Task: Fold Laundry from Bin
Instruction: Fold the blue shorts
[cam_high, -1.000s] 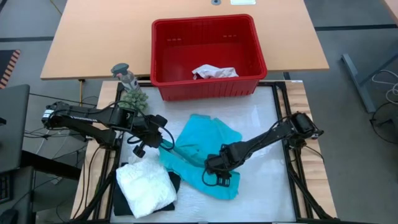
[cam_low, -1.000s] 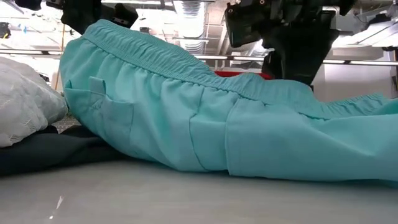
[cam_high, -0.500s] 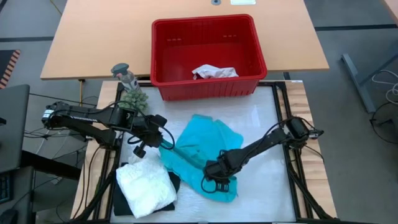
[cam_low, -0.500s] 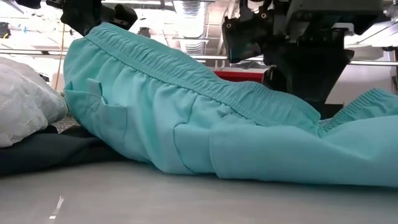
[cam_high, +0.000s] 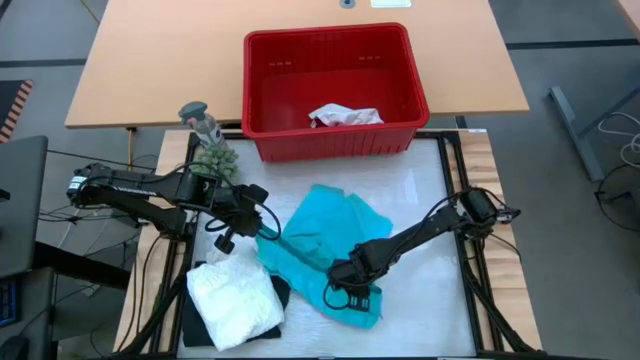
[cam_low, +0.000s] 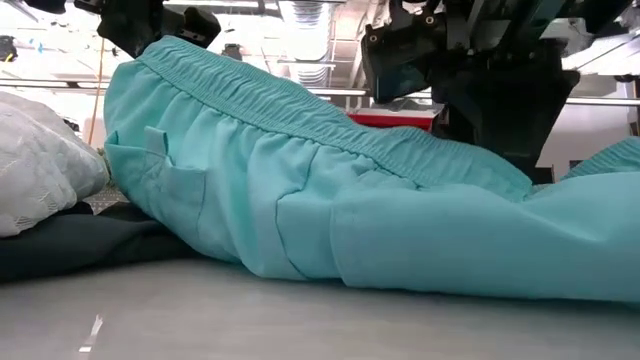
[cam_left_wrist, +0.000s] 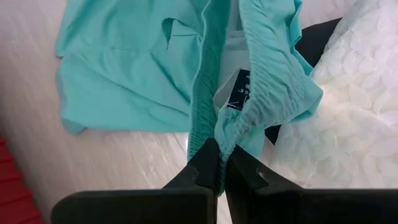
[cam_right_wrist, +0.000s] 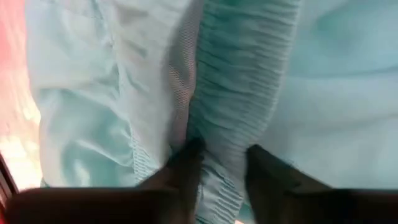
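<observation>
1. Red bin (cam_high: 405, 70) sits at the far edge of the work mat, straddling onto the wooden table (cam_high: 150, 60). It holds a single crumpled white lacy garment (cam_high: 343, 115), lying near the front wall.
2. On the mat: teal shorts (cam_high: 325, 235) spread at centre; white lacy cloth (cam_high: 235, 300) folded at the near left, lying on top of a black garment (cam_high: 285, 292).
3. Left gripper (cam_high: 264, 231) is at the left end of the shorts' elastic waistband; its fingers (cam_left_wrist: 205, 163) are pressed together with the band pinched between them.
4. Right gripper (cam_high: 352, 293) is down on the near right part of the shorts, its fingers (cam_right_wrist: 186, 162) partly apart and straddling the waistband ridge; a firm grip cannot be told.
5. Small green plant (cam_high: 215, 158) stands left of the bin, by a grey-headed spray bottle (cam_high: 200, 118).
6. Left wrist view alone shows a black label (cam_left_wrist: 235, 93) inside the waistband.
7. Low view alone shows the waistband raised at its left end and sloping down to the right.
</observation>
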